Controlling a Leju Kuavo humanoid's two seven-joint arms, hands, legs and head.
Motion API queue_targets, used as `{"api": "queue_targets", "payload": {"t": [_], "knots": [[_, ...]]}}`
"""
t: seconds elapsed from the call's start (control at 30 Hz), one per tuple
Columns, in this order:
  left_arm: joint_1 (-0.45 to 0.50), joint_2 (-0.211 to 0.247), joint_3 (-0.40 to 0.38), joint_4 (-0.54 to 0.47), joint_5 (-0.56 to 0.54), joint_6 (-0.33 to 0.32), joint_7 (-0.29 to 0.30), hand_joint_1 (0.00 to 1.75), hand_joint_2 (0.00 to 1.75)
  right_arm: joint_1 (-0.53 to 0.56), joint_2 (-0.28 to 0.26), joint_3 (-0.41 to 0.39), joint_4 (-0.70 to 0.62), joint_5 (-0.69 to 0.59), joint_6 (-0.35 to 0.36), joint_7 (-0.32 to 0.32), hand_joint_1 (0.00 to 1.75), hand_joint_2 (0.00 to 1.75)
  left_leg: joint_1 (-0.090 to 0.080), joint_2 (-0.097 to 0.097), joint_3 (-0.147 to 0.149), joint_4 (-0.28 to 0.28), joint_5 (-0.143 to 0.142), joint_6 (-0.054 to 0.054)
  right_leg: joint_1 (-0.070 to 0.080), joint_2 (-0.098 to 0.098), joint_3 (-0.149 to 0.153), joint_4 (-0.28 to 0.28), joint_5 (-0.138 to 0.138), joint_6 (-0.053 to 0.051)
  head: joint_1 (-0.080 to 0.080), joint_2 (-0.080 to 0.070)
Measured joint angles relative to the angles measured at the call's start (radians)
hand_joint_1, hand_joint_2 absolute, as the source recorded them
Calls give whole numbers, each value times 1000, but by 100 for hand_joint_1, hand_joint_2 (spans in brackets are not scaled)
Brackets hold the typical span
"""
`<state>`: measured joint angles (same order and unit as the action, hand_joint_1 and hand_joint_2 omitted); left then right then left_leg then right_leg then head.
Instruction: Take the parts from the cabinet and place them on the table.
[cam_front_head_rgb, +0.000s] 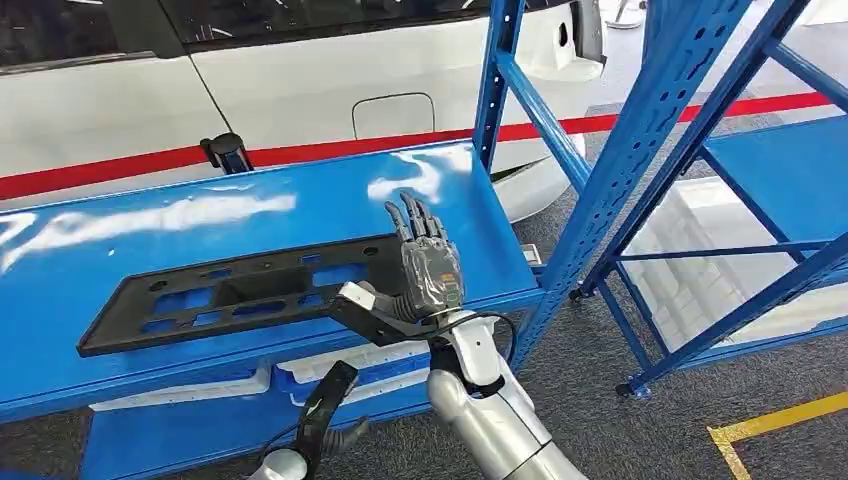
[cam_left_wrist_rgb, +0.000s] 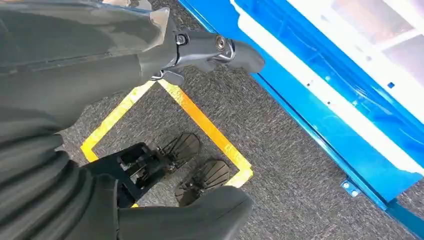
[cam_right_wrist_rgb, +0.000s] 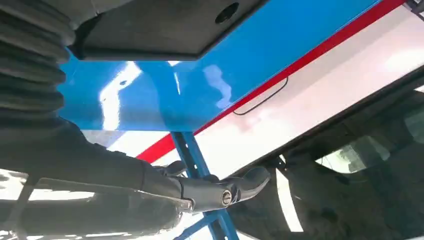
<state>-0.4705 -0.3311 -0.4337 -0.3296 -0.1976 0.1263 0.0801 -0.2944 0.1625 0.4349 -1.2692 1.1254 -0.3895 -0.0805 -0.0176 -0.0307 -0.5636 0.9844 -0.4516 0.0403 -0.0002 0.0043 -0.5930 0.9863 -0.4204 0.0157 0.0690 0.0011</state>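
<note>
Black and long, the perforated plastic part (cam_front_head_rgb: 240, 292) is lying across the blue shelf (cam_front_head_rgb: 120, 225), while the left hand (cam_front_head_rgb: 325, 405) is hanging below holding nothing and the right hand (cam_front_head_rgb: 425, 270) is at its right end.

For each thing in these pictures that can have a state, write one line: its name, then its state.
black plastic part: lying flat on the blue shelf, its right end at the right hand.
right hand: fingers spread, at the part's right end; whether it grips cannot be told.
left hand: low in front of the shelf, holding nothing.
blue shelf: carrying the part.
</note>
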Motion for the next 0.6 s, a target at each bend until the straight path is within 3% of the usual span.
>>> {"api": "queue_targets", "payload": {"t": [0.6], "knots": [[-1, 0, 0, 5, 0, 0, 1, 0, 175, -1, 3, -5, 1, -1, 3, 0, 0, 175, 0, 0, 0, 0, 0, 0, 0, 0, 0, 0, 0, 0, 0, 0]]}}
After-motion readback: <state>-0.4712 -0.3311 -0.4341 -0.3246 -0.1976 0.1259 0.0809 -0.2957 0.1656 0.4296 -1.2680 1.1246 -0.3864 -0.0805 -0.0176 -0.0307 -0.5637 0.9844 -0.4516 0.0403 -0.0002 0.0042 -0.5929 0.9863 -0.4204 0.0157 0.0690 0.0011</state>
